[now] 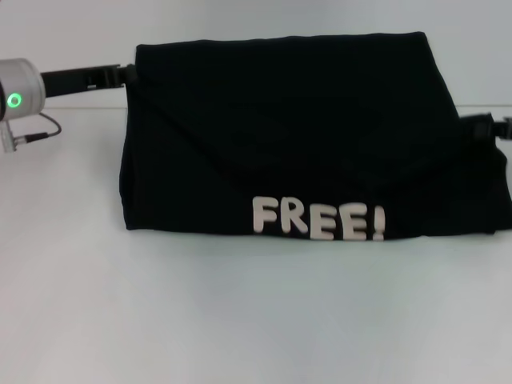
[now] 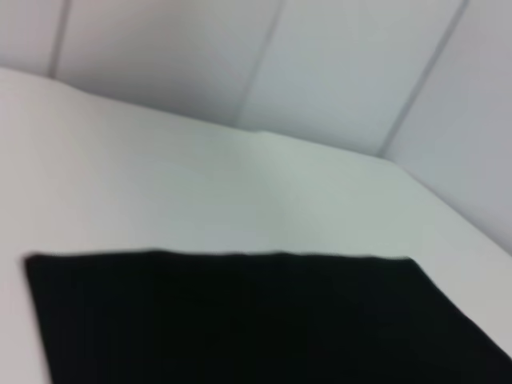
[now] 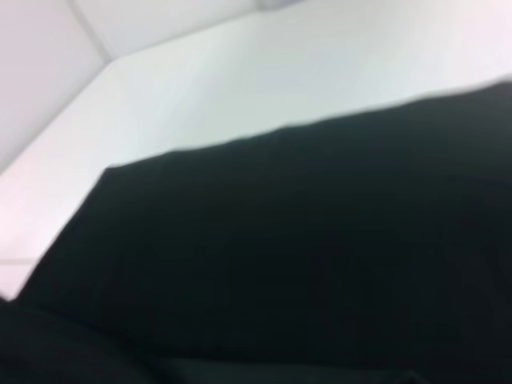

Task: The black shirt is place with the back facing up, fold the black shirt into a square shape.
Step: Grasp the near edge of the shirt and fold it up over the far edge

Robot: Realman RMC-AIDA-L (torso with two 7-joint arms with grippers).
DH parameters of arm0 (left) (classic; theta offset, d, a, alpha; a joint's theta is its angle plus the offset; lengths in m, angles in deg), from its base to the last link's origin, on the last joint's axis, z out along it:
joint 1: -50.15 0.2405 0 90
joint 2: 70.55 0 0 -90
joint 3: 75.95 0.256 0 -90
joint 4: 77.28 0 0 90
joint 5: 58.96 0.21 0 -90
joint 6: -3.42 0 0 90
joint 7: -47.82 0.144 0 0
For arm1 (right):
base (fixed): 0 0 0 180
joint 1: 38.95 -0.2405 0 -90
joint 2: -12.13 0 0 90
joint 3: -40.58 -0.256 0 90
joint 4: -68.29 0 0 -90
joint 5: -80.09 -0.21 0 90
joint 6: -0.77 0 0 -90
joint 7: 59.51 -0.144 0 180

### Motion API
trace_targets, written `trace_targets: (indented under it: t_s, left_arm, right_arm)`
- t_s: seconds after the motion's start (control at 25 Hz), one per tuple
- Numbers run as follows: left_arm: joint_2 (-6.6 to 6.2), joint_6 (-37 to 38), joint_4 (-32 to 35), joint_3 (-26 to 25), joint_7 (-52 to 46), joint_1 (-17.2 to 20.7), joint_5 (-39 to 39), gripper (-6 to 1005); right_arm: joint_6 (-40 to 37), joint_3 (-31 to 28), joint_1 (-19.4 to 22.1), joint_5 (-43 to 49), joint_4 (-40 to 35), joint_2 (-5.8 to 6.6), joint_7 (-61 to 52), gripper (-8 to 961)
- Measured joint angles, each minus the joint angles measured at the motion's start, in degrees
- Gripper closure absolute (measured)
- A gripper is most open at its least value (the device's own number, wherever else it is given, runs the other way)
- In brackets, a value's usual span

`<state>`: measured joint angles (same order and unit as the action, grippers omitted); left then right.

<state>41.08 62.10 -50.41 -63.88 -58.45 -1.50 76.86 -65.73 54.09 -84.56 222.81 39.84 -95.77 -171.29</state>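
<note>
The black shirt [image 1: 312, 136] lies partly on the white table [image 1: 240, 312], partly held up by both grippers in mid-fold, in a wide block that fills most of the middle and right of the head view. Its near edge runs roughly straight across, and the cream letters "FREE!" [image 1: 318, 220] sit right along that edge, a little right of centre. A diagonal fold line crosses the cloth from the upper left corner down toward the letters, and the far edge is a straight, nearly level line. The right end of the cloth reaches almost to the side of the view.

The left gripper [image 1: 108, 74] is at the far left corner of the shirt, its black fingers pointing in toward the cloth; it is clenched on the shirt. Behind it the grey wrist shows a green light [image 1: 14, 101], with a thin cable [image 1: 36, 134] looping back to it. The right gripper [image 1: 488, 126] shows only as a small dark part at the right edge of the shirt, mostly hidden by the cloth, and it is clenched on the shirt too.

The left wrist view shows a flat stretch of black cloth [image 2: 256, 320] with a straight edge, bare table beyond it, and a pale panelled wall [image 2: 320, 72] behind. The right wrist view is filled mostly by black cloth [image 3: 304, 256], with table past its edge.
</note>
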Motion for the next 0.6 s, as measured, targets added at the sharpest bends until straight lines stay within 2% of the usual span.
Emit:
trace_targets:
  t_s: [0.28, 0.6]
  left_arm:
    - [0.56, -9.0, -1.9, 0.1, 3.1, -2.9, -1.9, 978]
    - [0.61, -14.0, -2.6, 0.2, 7.3, -3.3, -6.8, 979]
  right_arm:
    - [12.9, 4.1, -5.0, -4.3, 3.8, -0.70, 1.4, 897]
    - [21.0, 7.2, -7.3, -6.6, 4.7, -1.24, 1.3, 896]
